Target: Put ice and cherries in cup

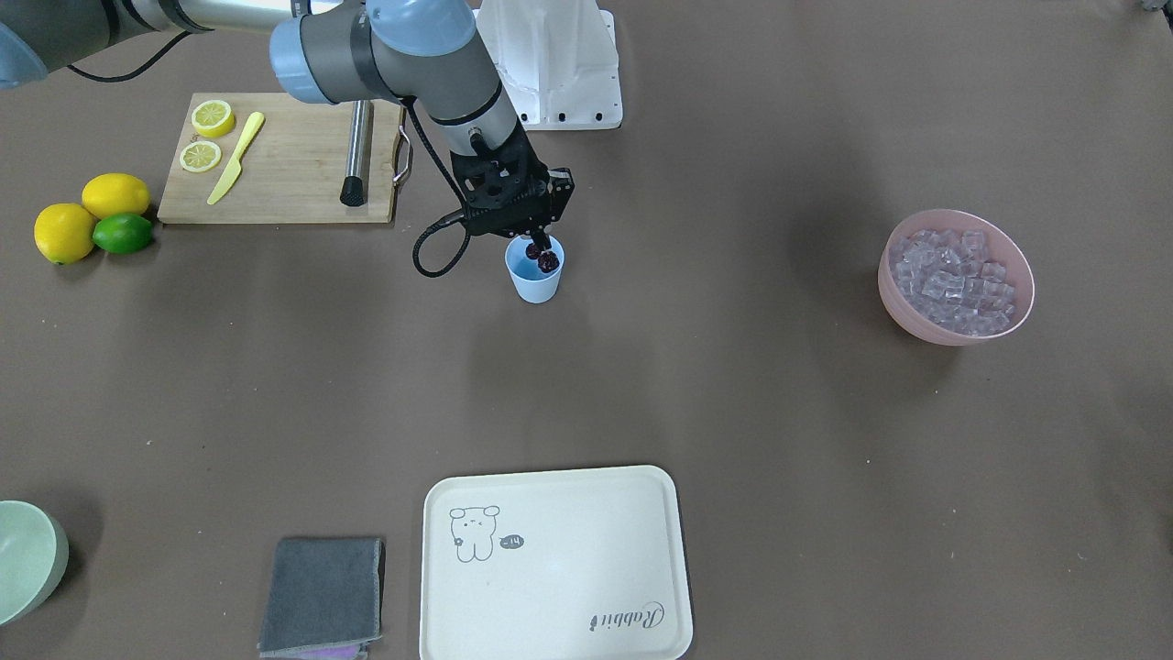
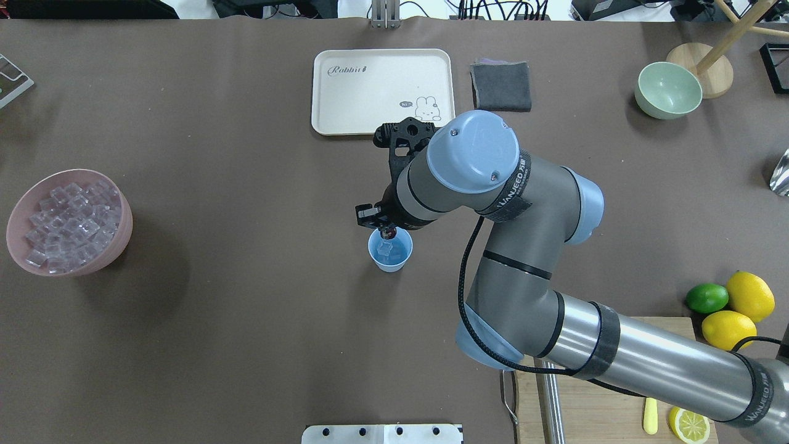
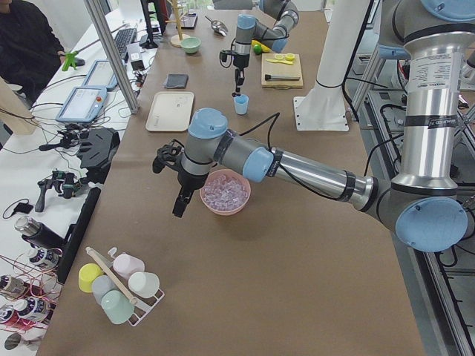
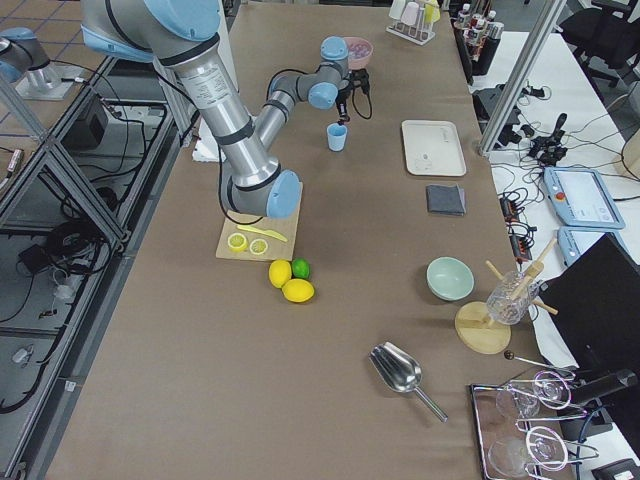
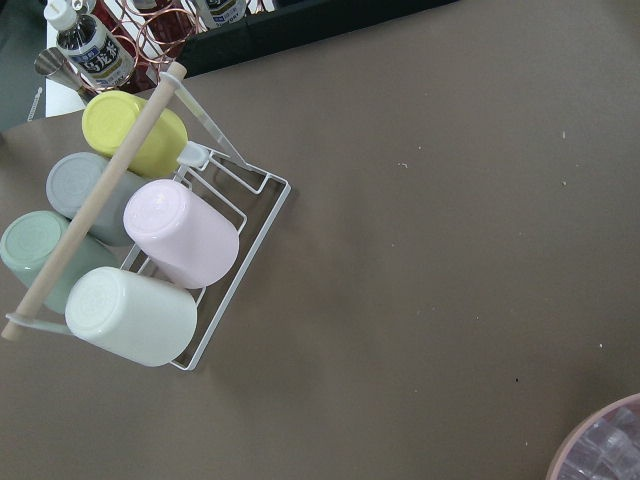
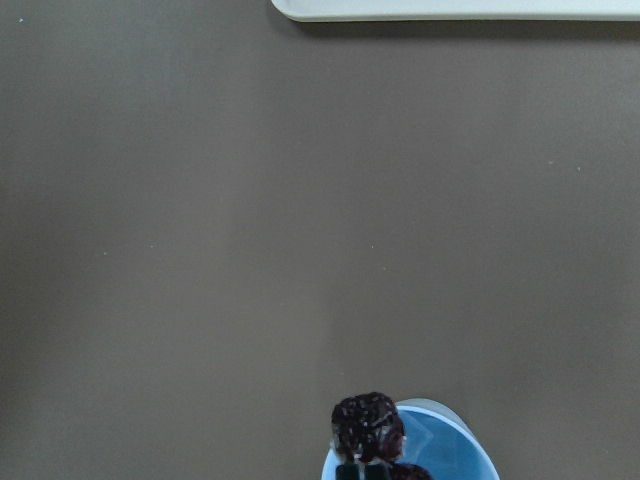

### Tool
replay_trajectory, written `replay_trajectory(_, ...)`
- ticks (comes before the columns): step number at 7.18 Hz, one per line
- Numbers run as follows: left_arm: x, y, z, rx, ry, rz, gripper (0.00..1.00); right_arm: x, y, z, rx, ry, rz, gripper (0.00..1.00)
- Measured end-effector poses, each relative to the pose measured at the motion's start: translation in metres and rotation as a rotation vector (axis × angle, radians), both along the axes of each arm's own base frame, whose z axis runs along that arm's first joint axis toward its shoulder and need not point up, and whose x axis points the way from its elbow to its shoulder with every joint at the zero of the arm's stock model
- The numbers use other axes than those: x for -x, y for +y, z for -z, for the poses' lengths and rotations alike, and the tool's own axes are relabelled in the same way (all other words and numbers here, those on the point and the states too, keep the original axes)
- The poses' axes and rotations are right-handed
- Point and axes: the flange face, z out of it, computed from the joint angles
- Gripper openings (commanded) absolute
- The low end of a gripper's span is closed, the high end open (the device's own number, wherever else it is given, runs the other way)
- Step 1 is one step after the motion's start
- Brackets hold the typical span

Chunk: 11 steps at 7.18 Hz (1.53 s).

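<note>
The right pincer (image 1: 541,241) is clamped on the cherries (image 1: 542,258), just over the mouth of the cup (image 1: 535,280). One cube of ice (image 2: 386,248) lies inside. Beyond the cup from the robot lies a cream tray (image 1: 586,513) printed "Rabbit". The left pincer (image 3: 179,208) hangs well apart from the cup; its opening cannot be told.

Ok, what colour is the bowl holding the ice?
The bowl is pink, clearest in the exterior front-facing view.
</note>
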Motion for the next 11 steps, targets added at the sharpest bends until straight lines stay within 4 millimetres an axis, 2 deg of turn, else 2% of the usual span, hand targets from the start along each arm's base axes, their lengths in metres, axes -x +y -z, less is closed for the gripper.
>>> replay_trajectory(1,0.003,0.001,-0.002,0.003,0.000,0.004,0.98,0.001,0.000,-0.006,0.009,0.009,0.003,0.14)
replay_trajectory(2,0.004,0.002,-0.003,0.005,0.000,0.006,0.98,0.002,0.001,-0.012,0.018,0.018,0.007,0.99)
replay_trajectory(5,0.006,0.002,-0.004,0.007,0.000,0.007,0.98,0.007,0.012,-0.020,0.044,0.027,0.019,1.00)
replay_trajectory(6,0.007,0.005,-0.007,0.007,-0.002,0.004,0.98,0.003,0.014,-0.015,0.056,0.037,0.017,1.00)
replay_trajectory(7,0.010,0.012,-0.014,0.010,-0.009,-0.005,0.98,-0.015,0.014,-0.002,0.074,0.071,0.007,1.00)
replay_trajectory(8,0.015,0.021,-0.025,0.016,-0.018,-0.018,0.98,-0.048,0.002,0.006,0.098,0.118,-0.006,1.00)
replay_trajectory(9,0.019,0.029,-0.037,0.028,-0.012,-0.036,0.98,-0.101,-0.030,-0.003,0.121,0.175,-0.013,1.00)
replay_trajectory(10,0.018,0.037,-0.050,0.054,0.021,-0.054,0.98,-0.172,-0.072,-0.035,0.125,0.235,-0.015,1.00)
replay_trajectory(11,0.018,0.050,-0.069,0.093,0.059,-0.065,0.98,-0.253,-0.107,-0.089,0.110,0.289,-0.007,1.00)
